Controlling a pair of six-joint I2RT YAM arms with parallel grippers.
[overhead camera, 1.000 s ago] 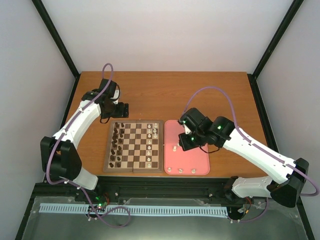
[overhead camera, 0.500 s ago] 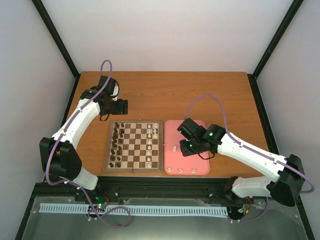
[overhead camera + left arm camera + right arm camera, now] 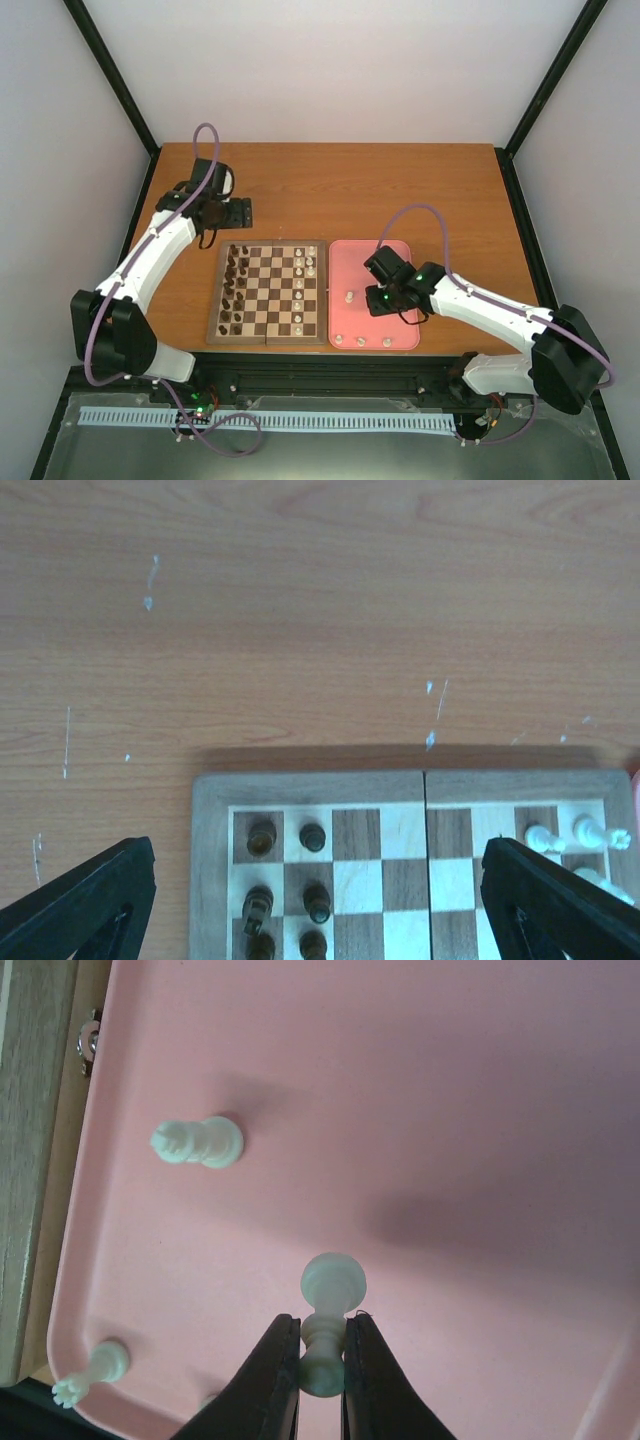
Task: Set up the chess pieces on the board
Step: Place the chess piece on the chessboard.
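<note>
My right gripper (image 3: 322, 1360) is shut on a cream-white chess piece (image 3: 332, 1285), its round base pointing down at the pink tray (image 3: 450, 1110). From above, that gripper (image 3: 379, 294) hangs over the tray's middle. More white chess pieces (image 3: 308, 265) stand along the right side of the board (image 3: 268, 335), and dark pieces (image 3: 234, 290) fill its left side. My left gripper (image 3: 236, 213) hovers over bare table behind the board's far-left corner. In the left wrist view it (image 3: 315, 880) is open, with nothing between its fingers (image 3: 90, 900).
Loose white pieces are on the tray: one (image 3: 348, 297) near its left edge and three along its near edge (image 3: 362, 341). In the right wrist view one of them (image 3: 200, 1143) is close to the held piece and another (image 3: 95, 1370) sits by the tray's corner.
My right gripper has moved toward the near side and lower over the tray, still shut on its piece. The left gripper has drawn slightly back from the board.
</note>
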